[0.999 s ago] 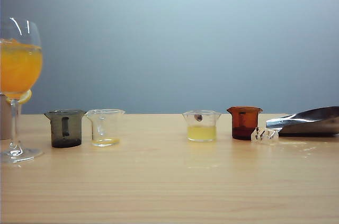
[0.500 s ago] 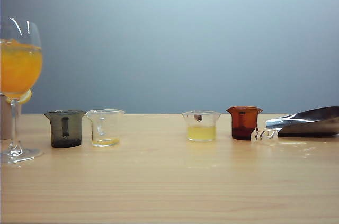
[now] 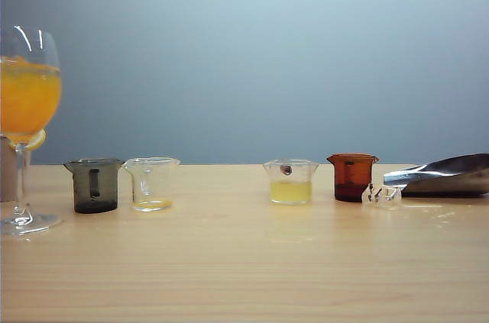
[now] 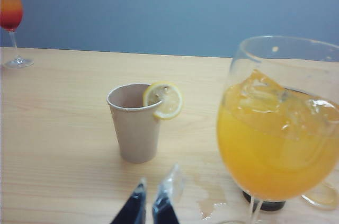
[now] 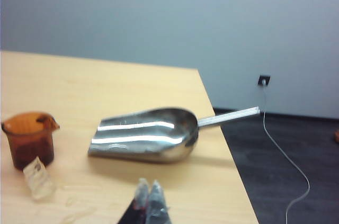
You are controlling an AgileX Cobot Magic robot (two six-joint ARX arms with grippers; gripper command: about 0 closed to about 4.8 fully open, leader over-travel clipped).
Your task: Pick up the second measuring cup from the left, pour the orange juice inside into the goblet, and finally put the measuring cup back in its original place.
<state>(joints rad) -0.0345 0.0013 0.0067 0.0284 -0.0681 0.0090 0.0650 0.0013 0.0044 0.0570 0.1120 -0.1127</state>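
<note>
The goblet [image 3: 29, 101] stands at the table's far left, its bowl filled with orange juice [image 3: 29, 98] and ice; it looms close in the left wrist view [image 4: 280, 144]. The second measuring cup [image 3: 151, 183] stands upright on the table, second from the left, with only a thin yellowish film at its bottom. Neither gripper shows in the exterior view. My left gripper [image 4: 154, 188] hangs above the table near the goblet, fingers drawn together and holding nothing. My right gripper [image 5: 149, 187] is shut and empty, over the table's right end.
A smoky grey cup [image 3: 95, 184], a cup of pale yellow liquid [image 3: 290, 181] and an amber cup [image 3: 352, 176] share the row. An ice piece [image 3: 380, 196] and a metal scoop [image 3: 447, 174] lie right. A paper cup with a lemon slice [image 4: 136, 123] stands behind the goblet.
</note>
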